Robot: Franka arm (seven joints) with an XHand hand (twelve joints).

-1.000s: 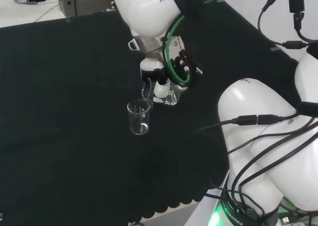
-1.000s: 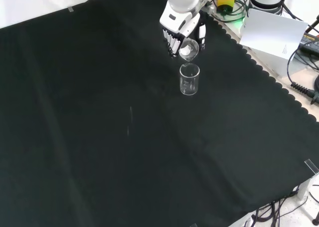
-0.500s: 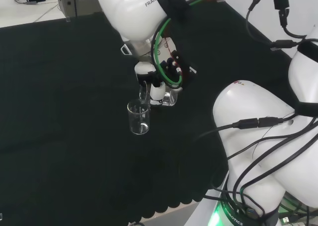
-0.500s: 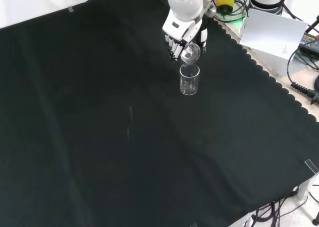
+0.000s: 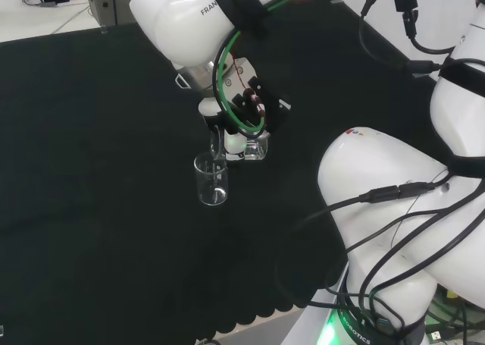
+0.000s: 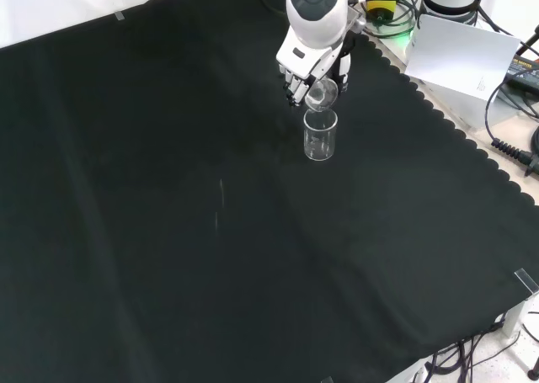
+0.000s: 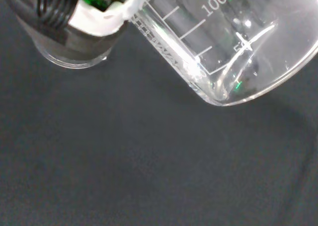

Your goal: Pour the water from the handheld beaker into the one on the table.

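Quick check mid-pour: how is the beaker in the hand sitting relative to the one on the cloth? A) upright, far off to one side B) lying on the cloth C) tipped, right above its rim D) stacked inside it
C: in the front view the held beaker is tilted in the hand, mouth just above the rim of the standing beaker.

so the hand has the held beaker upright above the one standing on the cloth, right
Not quite. The held beaker is tilted, not upright: the front view shows its mouth tipped toward the standing beaker, and the wrist view shows it leaning. The rest holds: the hand grips it just above the one on the black cloth.
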